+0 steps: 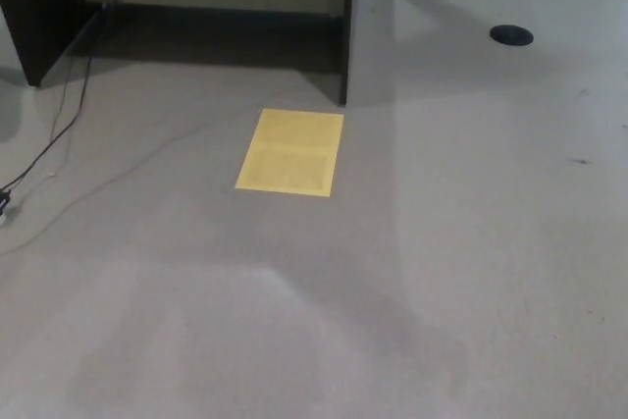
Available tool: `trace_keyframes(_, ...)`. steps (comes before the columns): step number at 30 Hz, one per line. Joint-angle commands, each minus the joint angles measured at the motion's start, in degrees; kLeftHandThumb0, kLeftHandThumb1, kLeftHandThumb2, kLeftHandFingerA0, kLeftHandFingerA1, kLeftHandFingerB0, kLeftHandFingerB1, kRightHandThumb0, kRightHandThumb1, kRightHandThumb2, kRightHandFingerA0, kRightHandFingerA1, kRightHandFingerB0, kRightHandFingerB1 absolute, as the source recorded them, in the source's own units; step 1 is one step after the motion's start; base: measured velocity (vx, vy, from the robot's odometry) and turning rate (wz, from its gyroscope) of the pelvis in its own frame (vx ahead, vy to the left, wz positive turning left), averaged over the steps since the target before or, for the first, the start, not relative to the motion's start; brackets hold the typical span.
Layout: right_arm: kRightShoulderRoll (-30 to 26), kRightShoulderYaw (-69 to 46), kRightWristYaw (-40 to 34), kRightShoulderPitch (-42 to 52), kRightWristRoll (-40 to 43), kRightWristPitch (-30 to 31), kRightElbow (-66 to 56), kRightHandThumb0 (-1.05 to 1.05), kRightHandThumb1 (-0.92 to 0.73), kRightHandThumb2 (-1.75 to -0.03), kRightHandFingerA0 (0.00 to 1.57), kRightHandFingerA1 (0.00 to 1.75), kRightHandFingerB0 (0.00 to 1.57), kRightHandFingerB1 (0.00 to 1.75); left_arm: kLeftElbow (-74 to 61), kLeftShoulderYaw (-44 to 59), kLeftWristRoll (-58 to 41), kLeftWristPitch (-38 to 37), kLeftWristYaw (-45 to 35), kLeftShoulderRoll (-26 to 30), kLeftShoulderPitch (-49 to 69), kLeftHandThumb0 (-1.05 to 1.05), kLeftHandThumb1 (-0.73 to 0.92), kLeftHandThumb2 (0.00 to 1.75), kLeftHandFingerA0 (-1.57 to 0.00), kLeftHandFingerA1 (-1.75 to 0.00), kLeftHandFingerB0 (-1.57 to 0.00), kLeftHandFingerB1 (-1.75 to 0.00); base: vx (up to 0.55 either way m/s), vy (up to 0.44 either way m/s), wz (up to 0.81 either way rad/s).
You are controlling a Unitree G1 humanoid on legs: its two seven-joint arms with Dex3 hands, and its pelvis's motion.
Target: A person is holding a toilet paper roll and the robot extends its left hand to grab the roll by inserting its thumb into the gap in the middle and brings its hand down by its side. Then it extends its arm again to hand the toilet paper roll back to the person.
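Nearest the camera, only bare grey floor (314,340) is seen, with a soft pale patch of light spread across it; no arm, no hand, nothing held. Neither the left hand nor the right hand is shown, so their state cannot be told, open, closed or holding. The toilet paper roll is not to be found anywhere in the head view either, and no person is seen. It is judged that the roll is either down at the robot's side or out of sight with the person, but which of the two cannot be decided from here.

Further out, a yellow sheet (291,152) is laid flat on the floor, slightly skewed, just in front of a dark panel (346,36); it may be meant as a standing mark, though that is only a guess. To the left, a thin black cable (59,125) is trailed loosely across the floor toward the dark furniture (34,17). At the far right, a small round black disc (511,35) is set in the floor.

No container is seen, so nothing can be said of contents
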Motion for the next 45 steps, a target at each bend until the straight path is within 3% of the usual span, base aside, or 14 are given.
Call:
trace_keyframes(1, -2.17, 1.23, -1.63, -0.84, -2.5, -5.24, 2.73, -0.43, -0.53, -0.83, 0.59, 0.65, 0.35, 0.51, 1.43, 3.43, -4.24, -11.5, 0.15, 0.23, 0.3, -0.33, 0.53, 0.63, -0.25, -0.39, -0.26, -0.34, 0.0, 0.0, 0.0)
trace_keyframes(2, -2.11, 1.14, -1.79, -0.34, -2.32, -5.74, 2.96, -0.43, -0.53, -0.84, 0.56, 0.63, 0.34, 0.5, 1.34, 3.78, -4.51, -12.29, -0.05, 0.12, 0.9, -0.32, 0.52, 0.63, -0.25, -0.38, -0.26, -0.33, 0.0, 0.0, 0.0)
trace_keyframes(3, -2.08, 0.84, -1.91, -0.22, -2.02, -5.71, 3.14, -0.36, -0.67, -0.6, 0.6, 0.51, 0.38, 0.37, 0.6, 4.08, -4.79, -12.88, -0.36, 0.04, 1.24, -0.32, 0.52, 0.62, -0.24, -0.37, -0.25, -0.33, 0.0, 0.0, 0.0)
trace_keyframes(9, -1.66, -0.02, -3.5, -0.33, -1.63, -5.46, 3.86, -0.35, -0.68, -0.62, 0.46, 0.45, 0.31, 0.34, -15.61, 5.53, -7.33, -13.28, -3.44, 0.75, 2.14, -0.42, 0.45, 0.64, -0.23, -0.39, -0.19, -0.35, 0.0, 0.0, 0.0)
trace_keyframes(10, -1.57, 0.01, -3.71, -0.53, -1.73, -4.92, 3.95, -0.35, -0.67, -0.6, 0.45, 0.41, 0.3, 0.32, -19.29, 5.71, -7.76, -12.78, -3.77, 0.92, 1.95, -0.23, 0.35, 0.89, -0.11, -0.52, -0.09, -0.5, 0.0, 0.0, 0.0)
trace_keyframes(12, -1.55, -0.21, -3.86, -0.41, -1.51, -5.21, 4.06, -0.35, -0.67, -0.6, 0.42, 0.41, 0.29, 0.31, -26.05, 5.98, -8.55, -9.84, -4.68, 1.26, 1.78, -0.25, 0.33, 0.88, -0.09, -0.51, -0.08, -0.5, 0.0, 0.0, 0.0)
trace_keyframes(13, -1.55, -0.15, -4.2, -0.38, -1.62, -5.28, 4.12, -0.35, -0.66, -0.6, 0.43, 0.42, 0.28, 0.31, -29.44, 6.09, -9.17, -9.03, -5.16, 1.45, 1.26, -0.44, 0.42, 0.63, -0.23, -0.39, -0.16, -0.33, 0.0, 0.0, 0.0)
trace_keyframes(18, -1.4, -0.23, -4.68, 0.03, -1.5, -5.28, 4.1, -0.35, -0.66, -0.6, 0.38, 0.39, 0.28, 0.31, -44.07, 5.94, -11.1, -4.21, -7.46, 3.21, -3.11, -0.43, 0.43, 0.62, -0.25, -0.4, -0.14, -0.32, 0.0, 0.0, 0.0)
trace_keyframes(19, -1.41, -0.29, -4.59, -0.12, -1.43, -5.36, 4.09, -0.35, -0.66, -0.6, 0.4, 0.4, 0.28, 0.31, -46.49, 5.65, -11.49, -3.51, -8.01, 3.64, -4.83, -0.21, 0.35, 0.88, -0.11, -0.5, -0.06, -0.49, 0.0, 0.0, 0.0)
trace_keyframes(20, -1.38, -0.62, -4.22, -0.26, -1.03, -5.47, 4.06, -0.34, -0.66, -0.6, 0.41, 0.4, 0.28, 0.31, -49.03, 5.42, -10.42, -2.85, -7.68, 3.91, -6.81, -0.44, 0.41, 0.63, -0.27, -0.41, -0.11, -0.32, 0.0, 0.0, 0.0)
trace_keyframes(24, -1.65, -0.15, -4.56, -0.57, -1.65, -5.58, 4.08, -0.35, -0.66, -0.6, 0.47, 0.43, 0.29, 0.31, -58.47, 3.29, -11.93, 4.27, -9.83, 4.28, -13.96, -0.45, 0.4, 0.62, -0.23, -0.39, -0.11, -0.32, 0.0, 0.0, 0.0)
trace_keyframes(26, -1.53, -0.2, -4.16, -0.74, -1.52, -5.43, 4.11, -0.35, -0.66, -0.6, 0.41, 0.39, 0.28, 0.31, -62.89, 1.48, -12.75, 8.28, -10.81, 3.75, -18.25, -0.47, 0.39, 0.62, -0.24, -0.39, -0.11, -0.33, 0.0, 0.0, 0.0)
trace_keyframes(29, -1.59, -0.53, -3.87, -0.5, -1.12, -5.79, 3.93, -0.34, -0.66, -0.59, 0.41, 0.4, 0.29, 0.32, -65.06, 0.17, -10.34, 9.53, -10.64, 3.2, -21.15, -0.54, 0.4, 0.66, -0.26, -0.42, -0.1, -0.34, 0.0, 0.0, 0.0)
trace_keyframes(45, -1.57, -0.64, -3.19, -1.13, -1.04, -6.01, 4.0, -0.35, -0.65, -0.59, 0.46, 0.41, 0.33, 0.34, -67.85, -10.82, -5.9, 20.4, -11.8, -2.67, -39.25, -0.51, 0.39, 0.63, -0.23, -0.4, -0.13, -0.34, 0.0, 0.0, 0.0)
